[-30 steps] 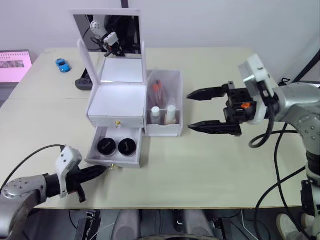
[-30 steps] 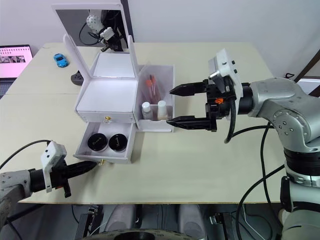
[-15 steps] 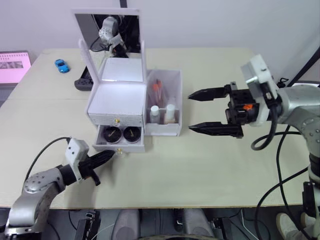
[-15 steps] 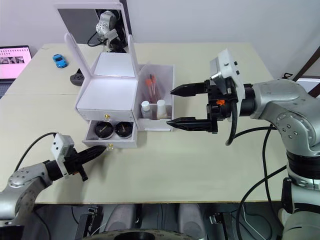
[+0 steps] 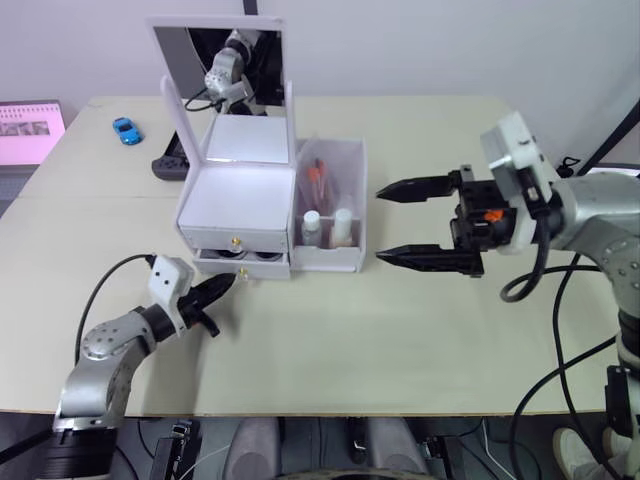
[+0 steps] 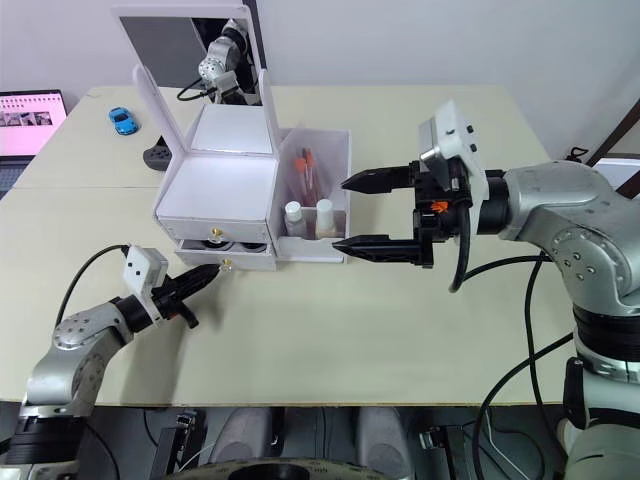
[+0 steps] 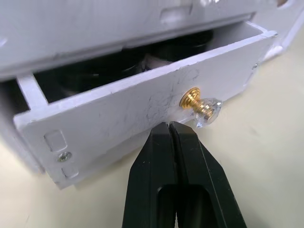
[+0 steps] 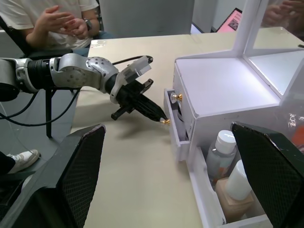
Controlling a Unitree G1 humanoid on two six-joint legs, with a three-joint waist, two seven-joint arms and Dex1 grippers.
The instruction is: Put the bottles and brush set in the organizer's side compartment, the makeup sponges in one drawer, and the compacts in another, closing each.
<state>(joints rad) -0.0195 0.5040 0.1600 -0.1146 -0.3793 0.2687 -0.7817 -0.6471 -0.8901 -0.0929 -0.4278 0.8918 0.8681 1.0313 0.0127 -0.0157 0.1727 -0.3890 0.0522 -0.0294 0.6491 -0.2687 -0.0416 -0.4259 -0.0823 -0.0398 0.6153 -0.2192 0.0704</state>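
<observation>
1. Since the earlier frames, the lower drawer of the organizer has gone from well pulled out to nearly shut, and the left end effector has come forward with it to the drawer front.
2. On the table, the white organizer stands with its mirror raised at the back.
3. Its side compartment holds two white-capped bottles and the brush set.
4. Right end effector hovers beside that compartment, its two fingers spread wide and holding nothing.
5. Left end effector's fingers are pressed together, empty, with the tips against the lower drawer's front just beside the gold knob.
6. In the left wrist view the drawer is a narrow gap open, with dark round compacts inside.
7. Upper drawer is closed.
8. A blue toy car sits on the table's far left corner.
</observation>
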